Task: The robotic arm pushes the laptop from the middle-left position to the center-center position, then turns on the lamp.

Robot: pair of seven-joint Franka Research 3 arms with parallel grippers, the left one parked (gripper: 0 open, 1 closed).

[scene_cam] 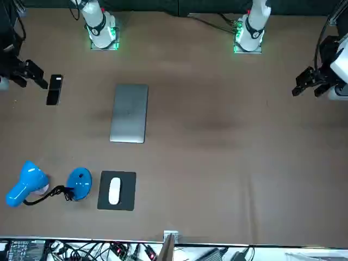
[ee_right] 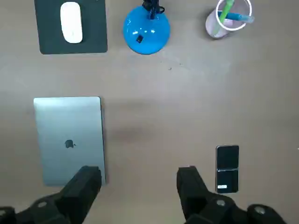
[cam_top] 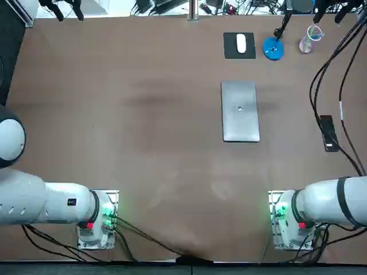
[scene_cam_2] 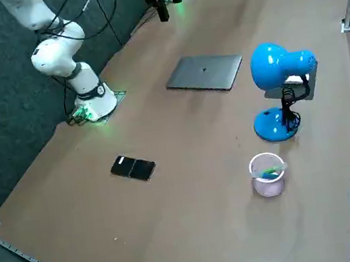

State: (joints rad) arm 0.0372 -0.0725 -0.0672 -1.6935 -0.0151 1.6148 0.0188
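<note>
- Step in hand, as I judge it: the sideways push, not yet begun. The laptop (cam_top: pixel 240 111) lies shut and flat on the table (cam_top: pixel 114 114), with the phone (ee_right: pixel 227 168) well apart off one long edge and the table's bare middle off the other.
- On the laptop's phone side the right gripper (ee_right: pixel 138 173) hangs high over the table. Its fingers are spread wide, with nothing between them and touching nothing.
- Beyond the laptop's far short edge sit the mouse pad (ee_right: pixel 46 44) with the mouse (ee_right: pixel 71 22) on it, then the lamp (scene_cam_2: pixel 277 72), then a cup (ee_right: pixel 216 29).
- A good approach is probably to descend just beside the long edge that faces the phone, clear of the lid.
- Contact is best made at the middle of that edge, since a touch near a corner would likely spin the laptop rather than slide it.
- The fingers should ride low enough to catch the thin edge and not climb onto the lid, yet stay off the tabletop.
- The push should run slow and straight, away from the phone, and stop once the laptop lies over the bare middle.
- The lamp's switch cannot be made out, so that step will need a closer look.
</note>
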